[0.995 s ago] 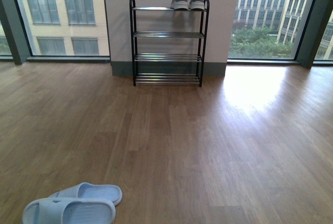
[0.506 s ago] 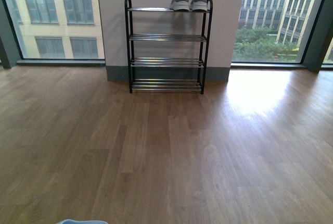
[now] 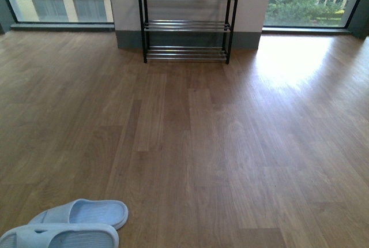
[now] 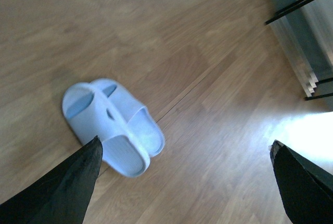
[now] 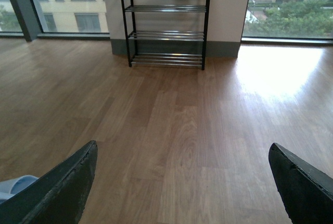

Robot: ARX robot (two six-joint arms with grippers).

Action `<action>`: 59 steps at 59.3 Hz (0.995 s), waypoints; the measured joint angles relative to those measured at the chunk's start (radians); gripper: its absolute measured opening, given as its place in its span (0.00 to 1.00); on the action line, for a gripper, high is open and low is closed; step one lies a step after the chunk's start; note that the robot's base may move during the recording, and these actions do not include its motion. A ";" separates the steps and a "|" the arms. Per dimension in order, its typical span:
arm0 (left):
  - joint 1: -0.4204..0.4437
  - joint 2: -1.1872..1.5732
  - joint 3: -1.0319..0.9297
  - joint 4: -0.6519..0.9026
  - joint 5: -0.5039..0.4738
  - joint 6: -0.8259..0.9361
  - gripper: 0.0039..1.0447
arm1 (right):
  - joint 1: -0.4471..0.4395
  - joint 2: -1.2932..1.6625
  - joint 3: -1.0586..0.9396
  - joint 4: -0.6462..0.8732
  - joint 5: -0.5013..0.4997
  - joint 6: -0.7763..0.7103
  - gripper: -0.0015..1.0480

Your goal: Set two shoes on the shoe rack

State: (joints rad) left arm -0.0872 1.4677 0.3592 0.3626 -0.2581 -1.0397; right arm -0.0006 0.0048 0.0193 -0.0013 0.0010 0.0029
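**Item 1.** Pair of pale blue rubber slides point(image 3: 69, 229) point(image 4: 117, 125): soles down on the brown wood-plank floor point(image 3: 230, 144), side by side and touching. In the front view they lie at the near left, well apart from the rack. A sliver of one shows in the right wrist view point(image 5: 13, 186).

**Item 2.** Black-framed shoe rack with thin chrome bar shelves point(image 3: 187, 24) point(image 5: 165, 34): upright at the far side of the room, backed against a pale wall with grey skirting point(image 3: 127, 39), between two large windows point(image 3: 57, 0). The front view cuts off its top.

**Item 3.** Left claw point(image 4: 184, 143): dark fingers point(image 4: 62, 193) spread wide, nothing held, above the floor. The slides lie just beside one fingertip.

**Item 4.** Right claw point(image 5: 182, 145): dark fingers point(image 5: 307, 187) spread wide, nothing held. It faces across the floor toward the rack.
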 joint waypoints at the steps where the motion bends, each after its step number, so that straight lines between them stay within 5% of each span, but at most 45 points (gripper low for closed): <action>1: -0.003 0.055 0.020 0.000 -0.001 -0.006 0.91 | 0.000 0.000 0.000 0.000 0.000 0.000 0.91; 19: -0.002 0.618 0.335 -0.080 0.011 -0.031 0.91 | 0.000 0.000 0.000 0.000 0.000 0.000 0.91; 59: -0.081 1.161 0.836 -0.249 0.019 0.071 0.91 | 0.000 0.000 0.000 0.000 0.000 0.000 0.91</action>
State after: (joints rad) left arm -0.1684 2.6289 1.1950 0.1135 -0.2394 -0.9691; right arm -0.0006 0.0048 0.0193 -0.0013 0.0006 0.0029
